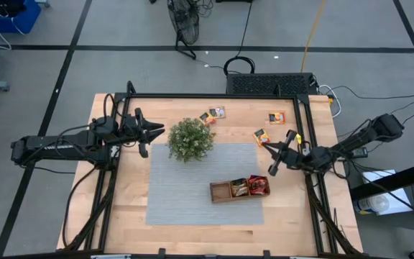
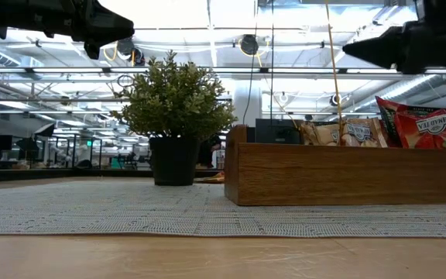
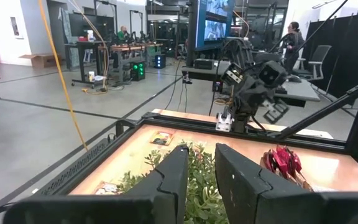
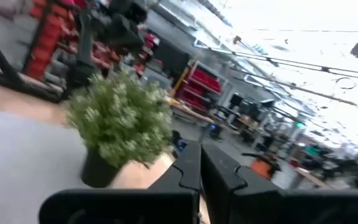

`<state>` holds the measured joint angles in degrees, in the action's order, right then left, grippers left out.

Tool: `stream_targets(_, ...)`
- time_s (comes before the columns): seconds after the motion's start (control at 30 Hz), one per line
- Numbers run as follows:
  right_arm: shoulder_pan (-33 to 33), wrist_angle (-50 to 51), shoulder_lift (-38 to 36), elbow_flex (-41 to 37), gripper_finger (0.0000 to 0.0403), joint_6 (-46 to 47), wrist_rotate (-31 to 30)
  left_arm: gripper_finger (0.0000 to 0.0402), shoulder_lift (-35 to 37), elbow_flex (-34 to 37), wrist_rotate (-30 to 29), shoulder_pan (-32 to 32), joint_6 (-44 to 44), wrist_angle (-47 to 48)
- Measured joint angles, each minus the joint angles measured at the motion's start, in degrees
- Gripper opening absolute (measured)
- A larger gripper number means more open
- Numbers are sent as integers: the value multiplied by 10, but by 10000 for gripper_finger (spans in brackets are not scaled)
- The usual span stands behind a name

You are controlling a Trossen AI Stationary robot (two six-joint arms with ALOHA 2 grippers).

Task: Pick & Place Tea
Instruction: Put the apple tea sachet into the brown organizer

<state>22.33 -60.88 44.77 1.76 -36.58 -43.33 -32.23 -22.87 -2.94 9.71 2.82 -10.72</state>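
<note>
Overhead arrangement around the plant (image 1: pixel 190 139), which stands at the far edge of a grey mat (image 1: pixel 185 194) on the desk (image 1: pixel 131 216). The left hand (image 1: pixel 159 132), fingers narrowly parted and empty, hovers just beside the plant. The right hand (image 1: pixel 267 158), fingers shut on nothing, hangs well apart from the plant, above the mat's edge. Tea sachets (image 1: pixel 257 186) fill two compartments of the wooden tray (image 1: pixel 221 192) near the plant; loose sachets (image 1: pixel 213 114) lie on the desk beyond the plant.
</note>
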Motion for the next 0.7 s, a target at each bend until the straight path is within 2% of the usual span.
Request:
stream_targets(0.2,-60,11,0,-1,0,-17,8,88,0,0,0,0,0,0)
stream_targets(0.27,-96,12,0,-1,0,20,57,88,0,0,0,0,0,0)
stream_targets(0.33,-141,28,3,6,0,78,134,88,0,0,0,0,0,0)
stream_targets(0.43,-224,139,17,37,0,166,220,88,0,0,0,0,0,0)
stream_targets(0.63,-384,345,100,202,0,228,311,88,0,0,0,0,0,0)
stream_targets(0.7,-432,412,146,275,0,230,366,88,0,0,0,0,0,0)
